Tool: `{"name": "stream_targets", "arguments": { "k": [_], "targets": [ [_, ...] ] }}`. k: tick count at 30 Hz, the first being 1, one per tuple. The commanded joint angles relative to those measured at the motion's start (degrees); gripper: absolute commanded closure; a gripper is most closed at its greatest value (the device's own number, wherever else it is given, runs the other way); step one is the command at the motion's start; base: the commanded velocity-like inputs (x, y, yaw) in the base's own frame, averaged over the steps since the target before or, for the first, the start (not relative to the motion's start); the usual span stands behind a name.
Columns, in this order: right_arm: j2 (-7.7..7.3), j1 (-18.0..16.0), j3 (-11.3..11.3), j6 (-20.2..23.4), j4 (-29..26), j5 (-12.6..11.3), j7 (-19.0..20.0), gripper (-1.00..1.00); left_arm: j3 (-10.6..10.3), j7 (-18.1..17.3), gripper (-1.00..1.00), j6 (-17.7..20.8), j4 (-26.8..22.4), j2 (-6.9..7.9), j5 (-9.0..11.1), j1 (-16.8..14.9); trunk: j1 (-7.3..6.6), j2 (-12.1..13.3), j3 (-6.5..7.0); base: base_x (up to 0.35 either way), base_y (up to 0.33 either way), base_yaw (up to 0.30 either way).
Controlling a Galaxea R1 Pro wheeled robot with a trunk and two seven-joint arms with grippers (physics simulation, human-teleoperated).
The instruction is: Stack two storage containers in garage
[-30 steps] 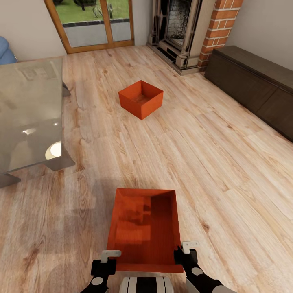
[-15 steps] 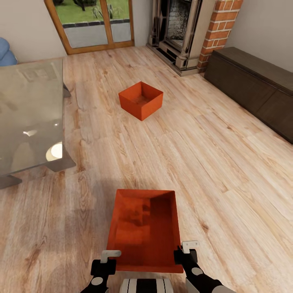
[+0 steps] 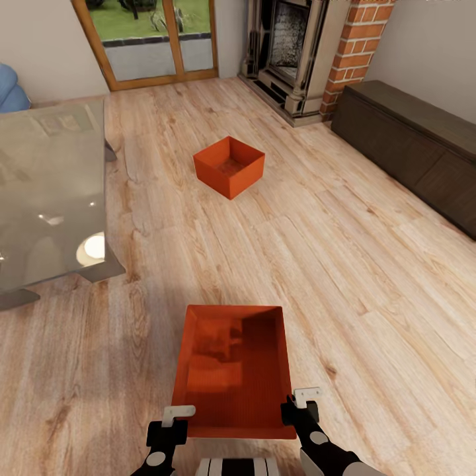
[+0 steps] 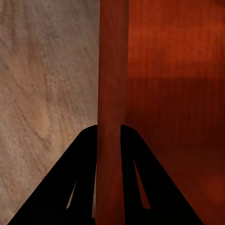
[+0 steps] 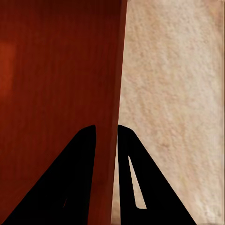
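A: What are the grippers doing?

B: The left gripper (image 4: 108, 133) has its two dark fingers pinched on a thin orange-red wall of the near storage container (image 3: 235, 370), one finger on each face. The right gripper (image 5: 106, 133) is clamped the same way on the opposite wall. From the head view, the left gripper (image 3: 177, 415) sits at the container's near left corner and the right gripper (image 3: 301, 400) at its near right corner.

A: So the bin is held from both sides?

B: Yes, at its near edge, with the open top facing up. Whether its base touches the light wood plank floor (image 3: 370, 277) I cannot tell.

A: And the other one?

B: The second storage container (image 3: 229, 165) stands on the planks well ahead, turned corner-on, apart from everything else.

A: What surrounds them?

B: A glass coffee table (image 3: 46, 192) is to the left, with a bit of blue sofa (image 3: 12, 89) behind it. Wood-framed glass doors (image 3: 153, 39) are at the far wall, a brick fireplace (image 3: 311, 53) is to their right, and a dark low cabinet (image 3: 416, 145) runs along the right wall.
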Motion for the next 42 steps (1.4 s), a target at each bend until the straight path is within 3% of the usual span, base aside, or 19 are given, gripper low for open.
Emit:
{"name": "stream_targets", "arguments": {
  "k": [1, 42],
  "targets": [
    [-0.04, 0.0, -1.6, -0.4, 1.4, -1.4, -0.5, 1.00, 0.6, 0.9, 1.00, -0.8, -0.2, 0.06, -0.8, -0.1, -0.23, 0.4, 0.16, 0.000, 0.000, 0.000],
    [-0.04, 0.0, -1.5, -0.3, 1.4, -1.4, -0.5, 1.00, 0.5, 0.6, 1.00, -0.8, -0.2, 0.15, -0.8, -0.1, -9.24, 16.8, 7.52, 0.000, 0.000, 0.000]
  ]
}}
